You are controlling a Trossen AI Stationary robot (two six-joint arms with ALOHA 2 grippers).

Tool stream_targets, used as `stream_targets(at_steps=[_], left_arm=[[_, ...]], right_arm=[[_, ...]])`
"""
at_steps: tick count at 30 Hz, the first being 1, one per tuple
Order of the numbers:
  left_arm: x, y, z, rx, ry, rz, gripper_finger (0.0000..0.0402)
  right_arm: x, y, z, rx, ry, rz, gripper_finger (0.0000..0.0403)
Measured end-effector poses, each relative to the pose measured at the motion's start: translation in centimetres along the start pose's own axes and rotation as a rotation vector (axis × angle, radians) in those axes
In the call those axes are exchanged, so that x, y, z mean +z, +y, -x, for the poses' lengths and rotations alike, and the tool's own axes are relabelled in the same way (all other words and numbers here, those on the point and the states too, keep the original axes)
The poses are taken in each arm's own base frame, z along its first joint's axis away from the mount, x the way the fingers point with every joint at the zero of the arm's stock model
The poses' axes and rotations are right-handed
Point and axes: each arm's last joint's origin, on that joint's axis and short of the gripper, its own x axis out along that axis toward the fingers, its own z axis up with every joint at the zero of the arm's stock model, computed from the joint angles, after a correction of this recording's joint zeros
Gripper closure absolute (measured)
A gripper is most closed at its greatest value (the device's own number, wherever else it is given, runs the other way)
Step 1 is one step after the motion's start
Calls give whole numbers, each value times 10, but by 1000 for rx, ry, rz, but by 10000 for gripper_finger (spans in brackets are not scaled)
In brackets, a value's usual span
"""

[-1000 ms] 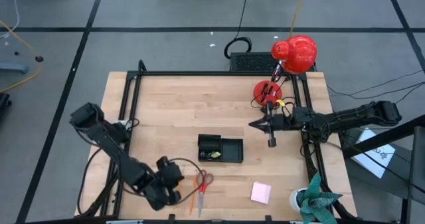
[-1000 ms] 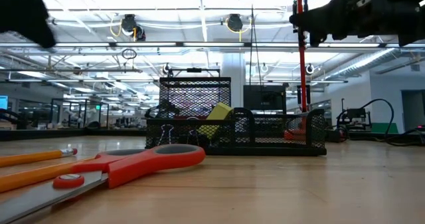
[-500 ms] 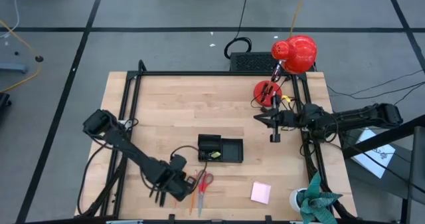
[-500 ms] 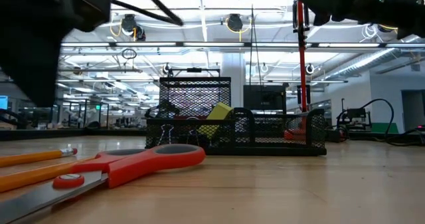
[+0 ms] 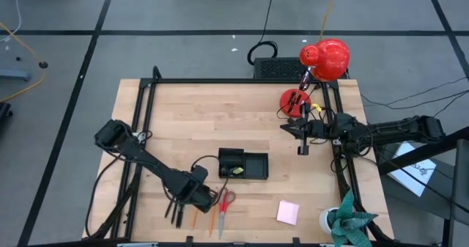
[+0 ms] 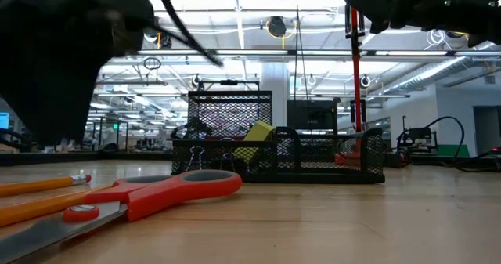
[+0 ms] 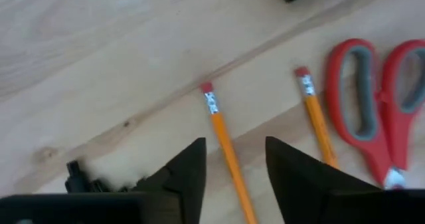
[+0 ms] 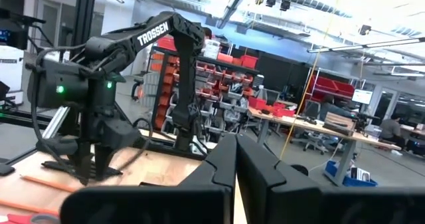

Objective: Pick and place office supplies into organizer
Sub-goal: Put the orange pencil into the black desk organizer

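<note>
The left gripper is hovering with fingers apart over an orange pencil, beside a second pencil and the red-handled scissors, near the mesh organizer. The right gripper is waiting pinched together near the lamp base.

A robotics lab in a large open industrial hall

Beyond the wooden surface, the room shows long ceiling light strips, exposed pipes, racks of red storage bins, workbenches with monitors, and a black robot arm lettered "TROSSEN"; the grey floor carries dark taped lines and loose cables.
</note>
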Motion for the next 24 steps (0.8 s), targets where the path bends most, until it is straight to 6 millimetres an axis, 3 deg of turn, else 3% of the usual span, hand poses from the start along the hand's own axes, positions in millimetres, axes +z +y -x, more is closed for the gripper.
stream_targets(at_steps=[7, 24], left_arm=[[10, -2, -20, 60, 72, -12, 214], [1, -9, -53, 112, 240, -42, 213]], right_arm=[[0, 0, 0, 0, 2, -27, 399], [-2, 1, 0, 5, 24, -53, 399]])
